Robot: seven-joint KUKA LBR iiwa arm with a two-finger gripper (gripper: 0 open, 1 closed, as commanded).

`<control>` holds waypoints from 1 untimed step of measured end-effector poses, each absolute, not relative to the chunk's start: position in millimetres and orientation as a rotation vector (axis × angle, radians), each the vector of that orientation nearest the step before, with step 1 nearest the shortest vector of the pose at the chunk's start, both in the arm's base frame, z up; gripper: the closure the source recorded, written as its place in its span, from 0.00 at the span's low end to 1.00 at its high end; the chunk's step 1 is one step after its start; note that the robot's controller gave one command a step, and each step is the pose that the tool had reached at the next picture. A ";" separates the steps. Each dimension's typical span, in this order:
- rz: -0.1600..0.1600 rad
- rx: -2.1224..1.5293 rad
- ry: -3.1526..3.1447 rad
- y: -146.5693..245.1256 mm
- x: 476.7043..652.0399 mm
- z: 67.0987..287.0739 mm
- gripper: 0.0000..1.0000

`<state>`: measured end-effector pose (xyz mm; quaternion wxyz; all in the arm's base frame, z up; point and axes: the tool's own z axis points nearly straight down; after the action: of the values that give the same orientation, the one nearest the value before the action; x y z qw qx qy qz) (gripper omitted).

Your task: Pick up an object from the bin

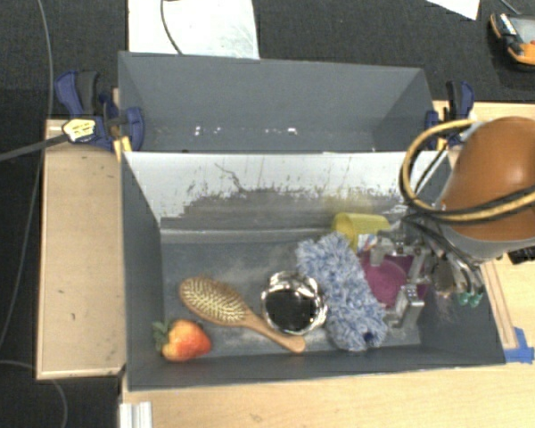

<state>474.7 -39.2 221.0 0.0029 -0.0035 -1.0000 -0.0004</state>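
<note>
Evidently the pick was unfinished: the gripper [408, 294] sat low at the right end of the bin [232, 257], against a magenta thing [382, 282] beside a blue shaggy cloth [343, 288]. Whether it had clamped could not be told, and nothing looked lifted.

Bare bin floor [223, 248] back left; hairbrush [218, 303], strawberry [185, 340], black cup [293, 308], fluffy blue cloth [343, 292] along the front.
</note>
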 end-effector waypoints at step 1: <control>0.000 -0.006 -3.144 -39.2 476.4 225.0 0.00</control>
<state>476.4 -39.2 225.0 -0.0013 -0.0019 -1.0000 0.0001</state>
